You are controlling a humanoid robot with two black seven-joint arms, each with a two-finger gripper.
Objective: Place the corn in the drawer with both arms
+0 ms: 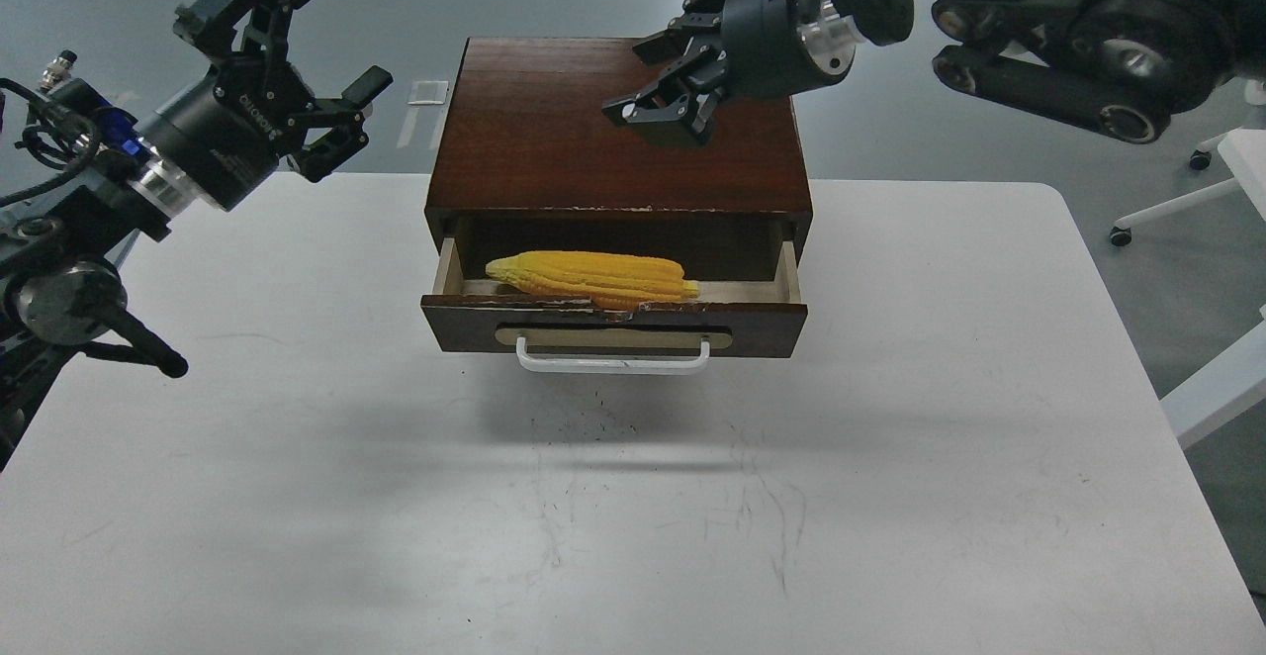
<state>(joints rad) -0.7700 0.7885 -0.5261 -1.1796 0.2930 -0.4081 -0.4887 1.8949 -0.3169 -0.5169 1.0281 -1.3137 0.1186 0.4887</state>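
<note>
now the corn (591, 279) lies lengthwise in the open drawer (613, 330), just behind its chipped front. the right gripper (661, 99) hangs over the dark-brown box top (534, 131), jaws apart and empty. the left gripper (316, 56), off to the left, also has its jaws spread.

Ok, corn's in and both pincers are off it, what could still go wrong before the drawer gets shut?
1. The corn lies close against the drawer front's chipped top edge; if it sits proud, it may catch on the box when pushed in.
2. The right pincer hovers open above the box top and could clip it when coming down.
</note>
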